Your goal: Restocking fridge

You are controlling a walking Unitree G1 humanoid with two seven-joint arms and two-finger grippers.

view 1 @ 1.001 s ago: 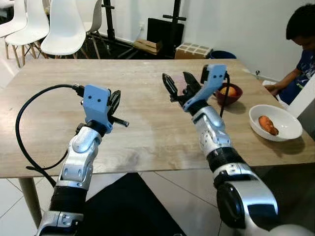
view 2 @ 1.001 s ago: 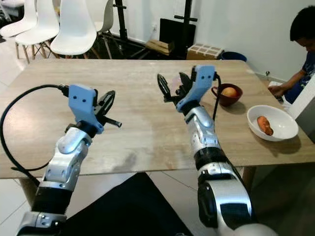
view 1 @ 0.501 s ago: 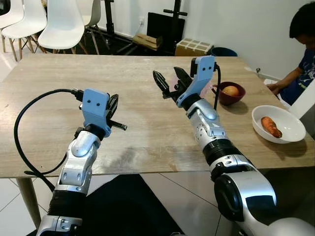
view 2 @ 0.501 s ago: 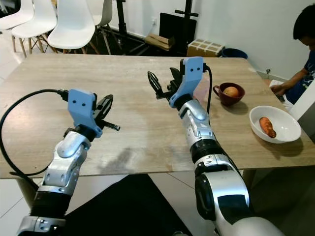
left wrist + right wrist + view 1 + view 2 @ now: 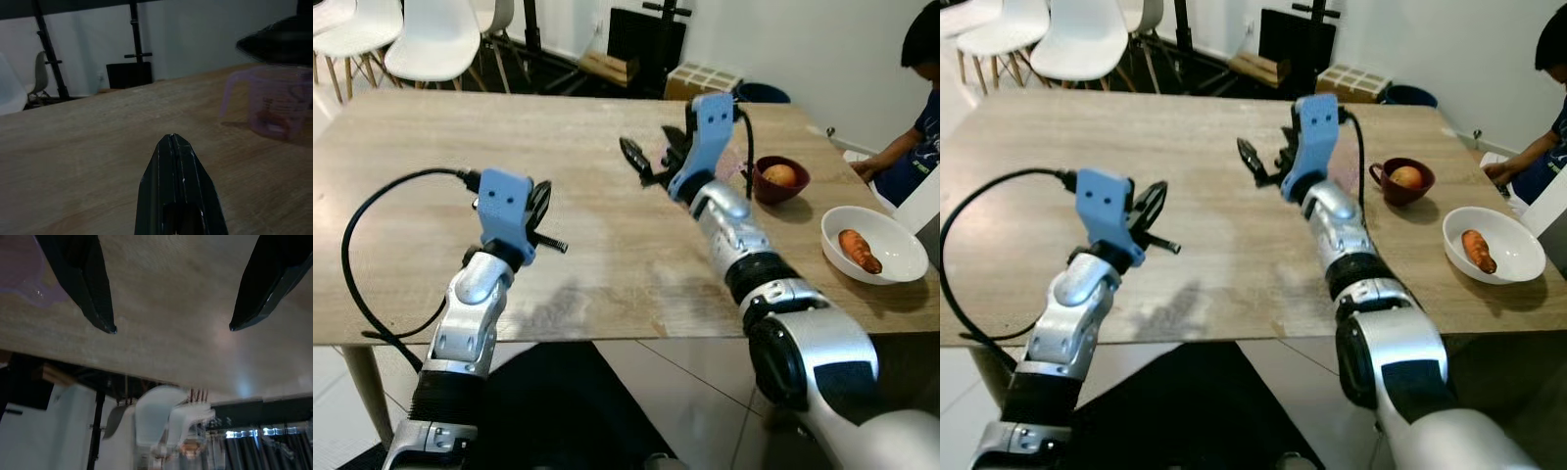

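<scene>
dark red bowl [image 5: 780,182]: upright on my table, right of my raised right arm, holding an orange-yellow round fruit [image 5: 783,174] | white bowl [image 5: 873,245]: near the table's right edge, holding an orange sweet potato [image 5: 860,250] lying flat

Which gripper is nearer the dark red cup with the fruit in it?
The right gripper. It hangs open over the table, just to the left of the cup. The left gripper is shut and sits much farther off, over the table's left half.
</scene>
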